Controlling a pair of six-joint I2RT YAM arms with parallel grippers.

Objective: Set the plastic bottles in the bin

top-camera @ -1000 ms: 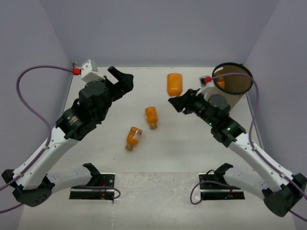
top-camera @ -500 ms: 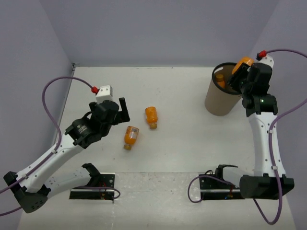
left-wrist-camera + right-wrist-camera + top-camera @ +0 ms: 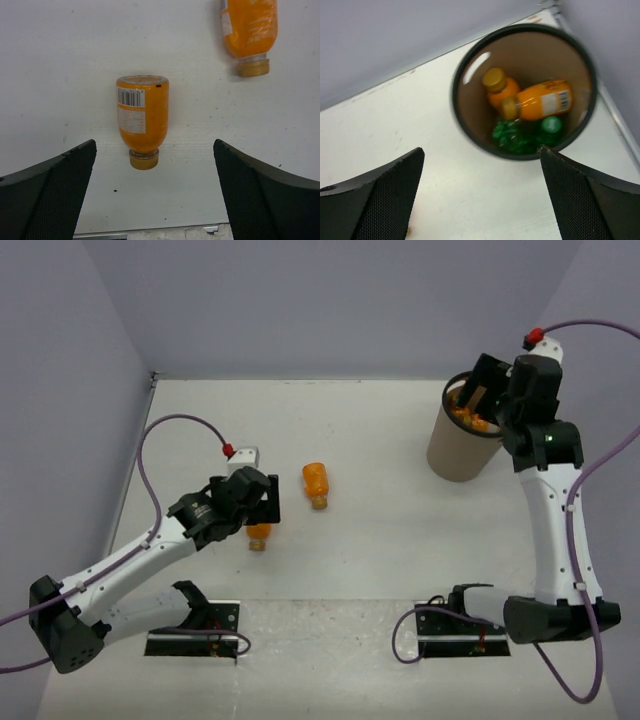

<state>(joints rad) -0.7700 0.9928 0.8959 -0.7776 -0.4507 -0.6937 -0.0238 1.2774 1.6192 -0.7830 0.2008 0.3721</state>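
Observation:
Two orange plastic bottles lie on the white table. One bottle (image 3: 142, 117) lies just ahead of my open left gripper (image 3: 155, 200), its cap toward the fingers; from above it (image 3: 258, 534) is mostly hidden under that gripper (image 3: 262, 500). The other bottle (image 3: 316, 483) (image 3: 250, 32) lies farther off to the right. The tan bin (image 3: 455, 452) stands at the far right. My right gripper (image 3: 490, 390) (image 3: 482, 200) hangs open and empty above it. Inside the bin (image 3: 470, 100) lie two orange bottles (image 3: 542, 101) and green ones (image 3: 520, 136).
Grey walls close in the table on three sides, and the bin stands close to the right wall. Both arm bases and their black mounting plates (image 3: 195, 640) sit at the near edge.
My right gripper opened above the bin and the orange bottle it held now lies inside. My left arm swung down and in over the nearer orange bottle.

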